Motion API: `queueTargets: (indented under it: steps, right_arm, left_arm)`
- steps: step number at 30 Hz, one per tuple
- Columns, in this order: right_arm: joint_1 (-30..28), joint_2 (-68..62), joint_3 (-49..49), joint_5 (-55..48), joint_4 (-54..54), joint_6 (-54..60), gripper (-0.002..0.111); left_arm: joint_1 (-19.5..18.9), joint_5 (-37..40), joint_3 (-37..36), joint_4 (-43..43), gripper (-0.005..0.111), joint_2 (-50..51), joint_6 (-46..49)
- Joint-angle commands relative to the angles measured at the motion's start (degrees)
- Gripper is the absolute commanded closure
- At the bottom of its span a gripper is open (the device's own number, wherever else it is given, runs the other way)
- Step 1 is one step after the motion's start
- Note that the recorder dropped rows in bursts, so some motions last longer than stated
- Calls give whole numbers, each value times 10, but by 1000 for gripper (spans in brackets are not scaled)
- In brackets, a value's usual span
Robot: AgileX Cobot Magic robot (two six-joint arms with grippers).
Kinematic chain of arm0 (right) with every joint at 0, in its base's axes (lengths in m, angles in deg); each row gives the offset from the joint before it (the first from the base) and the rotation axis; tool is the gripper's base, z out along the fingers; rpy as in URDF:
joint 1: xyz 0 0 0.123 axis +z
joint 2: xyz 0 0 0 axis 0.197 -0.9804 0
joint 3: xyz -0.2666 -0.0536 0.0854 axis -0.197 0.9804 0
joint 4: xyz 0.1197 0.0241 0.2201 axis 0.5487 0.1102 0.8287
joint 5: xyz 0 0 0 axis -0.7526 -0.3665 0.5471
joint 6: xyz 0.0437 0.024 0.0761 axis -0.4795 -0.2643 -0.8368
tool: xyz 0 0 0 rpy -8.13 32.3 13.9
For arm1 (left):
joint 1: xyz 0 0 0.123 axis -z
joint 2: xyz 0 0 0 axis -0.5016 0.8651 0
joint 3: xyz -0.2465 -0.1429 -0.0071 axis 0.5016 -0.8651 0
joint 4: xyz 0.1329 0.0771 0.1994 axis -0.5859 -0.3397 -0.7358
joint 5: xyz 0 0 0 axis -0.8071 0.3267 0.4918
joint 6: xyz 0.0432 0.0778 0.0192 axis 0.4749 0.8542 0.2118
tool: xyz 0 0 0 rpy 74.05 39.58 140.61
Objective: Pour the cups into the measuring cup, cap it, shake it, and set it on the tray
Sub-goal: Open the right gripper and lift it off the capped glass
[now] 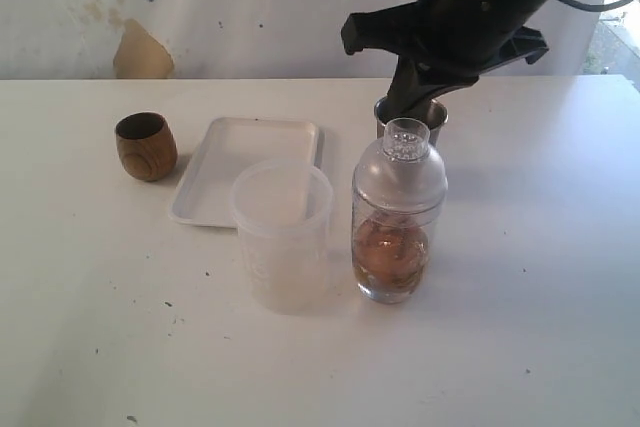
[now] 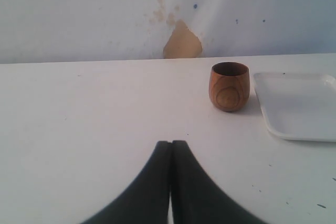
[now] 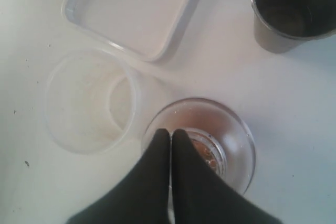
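The clear measuring cup [image 1: 398, 217] stands mid-table with brown contents in its lower half and a perforated domed cap [image 1: 406, 140] on top. My right gripper [image 3: 171, 132] is shut and empty, hanging just above that cap [image 3: 210, 153]. Right behind the measuring cup stands the steel tumbler [image 1: 432, 115], upright, its inside dark [image 3: 291, 9]. The wooden cup [image 1: 146, 146] sits upright at the left, beside the white tray [image 1: 250, 172]. My left gripper [image 2: 171, 142] is shut and empty, well above bare table, well short of the wooden cup [image 2: 229, 86]. It does not show in the exterior view.
A frosted plastic jug [image 1: 282, 237] stands open and empty just left of the measuring cup, in front of the tray [image 3: 136, 9]. The right arm [image 1: 480, 7] reaches down from the upper right. A white wall with a tan patch [image 1: 142, 52] closes the table's far edge.
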Motion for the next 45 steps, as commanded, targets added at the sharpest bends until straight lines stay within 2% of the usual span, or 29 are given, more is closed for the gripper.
queueTargets:
  steps: [1,19,38,42,45]
  right_arm:
    - [2,2,-5,-15,2,8,108]
    - [2,-56,-5,-69,-1,8,108]
    - [2,-8,-30,-49,0,18,108]
    - [2,9,-48,-54,-1,25,102]
    - [2,28,-62,-59,-11,50,89]
  left_arm:
    - [0,-5,-3,1,107,-3,-1]
    - [0,-5,-3,1,107,-3,-1]
    - [0,-5,-3,1,107,-3,-1]
    - [0,-5,-3,1,107,-3,-1]
    - [0,-5,-3,1,107,-3,-1]
